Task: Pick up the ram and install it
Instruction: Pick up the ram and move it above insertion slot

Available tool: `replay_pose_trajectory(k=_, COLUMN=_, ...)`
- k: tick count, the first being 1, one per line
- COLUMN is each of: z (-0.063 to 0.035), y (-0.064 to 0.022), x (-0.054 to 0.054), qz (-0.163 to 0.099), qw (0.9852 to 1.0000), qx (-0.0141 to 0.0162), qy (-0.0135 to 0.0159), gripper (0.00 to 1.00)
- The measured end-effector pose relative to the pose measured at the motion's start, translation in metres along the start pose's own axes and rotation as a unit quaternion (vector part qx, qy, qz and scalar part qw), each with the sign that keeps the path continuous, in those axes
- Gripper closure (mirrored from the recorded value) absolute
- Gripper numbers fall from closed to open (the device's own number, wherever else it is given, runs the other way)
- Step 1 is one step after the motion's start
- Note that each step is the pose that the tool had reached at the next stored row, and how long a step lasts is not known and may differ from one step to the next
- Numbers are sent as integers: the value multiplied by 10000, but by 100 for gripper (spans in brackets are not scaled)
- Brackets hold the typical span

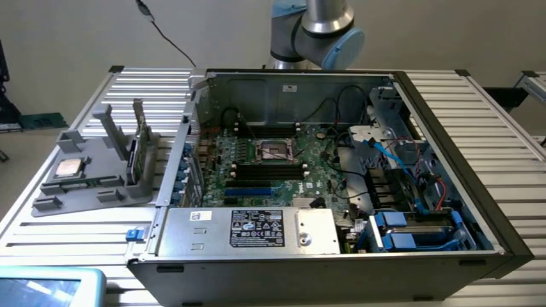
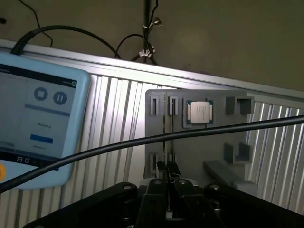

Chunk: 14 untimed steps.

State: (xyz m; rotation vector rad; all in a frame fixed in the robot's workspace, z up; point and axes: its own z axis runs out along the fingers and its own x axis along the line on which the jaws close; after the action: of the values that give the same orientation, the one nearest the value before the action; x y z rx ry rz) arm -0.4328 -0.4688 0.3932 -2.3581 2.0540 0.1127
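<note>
A long, thin green circuit board stands on its edge in a slot of a grey plastic holder tray (image 1: 85, 192). The tray lies on the ribbed aluminium table (image 1: 51, 220), at about nine o'clock from the open black-and-silver computer case (image 1: 341, 268) in the exterior view. At nine o'clock from the board in that view, a square silver processor chip (image 1: 68, 167) lies flat on the same tray.

Inside the case, the green motherboard (image 1: 298, 182) carries a square metal processor socket (image 1: 275, 150). A bank of long black memory slots (image 1: 268, 170) lies at six o'clock from the socket. The silver and pale-blue robot arm (image 1: 318, 32) rises at twelve o'clock behind the case.

In the wrist view, the black pincer (image 2: 166, 167) is clenched, its fingertips pinching the thin green ram stick between them. It hangs above the tray (image 2: 199, 152), with the ram's thin edge (image 2: 165, 124) running out from between the fingertips. The processor chip (image 2: 199, 113) sits just beside that edge. A black cable (image 2: 104, 147) crosses in front, and a blue-cased touchscreen tablet (image 2: 38, 118) rests on the table nearby.
</note>
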Motion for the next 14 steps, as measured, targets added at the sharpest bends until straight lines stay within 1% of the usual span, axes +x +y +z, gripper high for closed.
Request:
replay_pose_trajectory(k=10, z=-2, y=-7, x=1, qz=-1, qw=10000, qx=-1, qy=1, gripper=89)
replay_pose_trajectory(k=11, z=-4, y=-36, x=5, qz=0, qw=10000, qx=-2, qy=1, gripper=89)
replay_pose_trajectory(k=14, z=-8, y=-171, x=24, qz=-1, qw=10000, qx=0, qy=0, gripper=89)
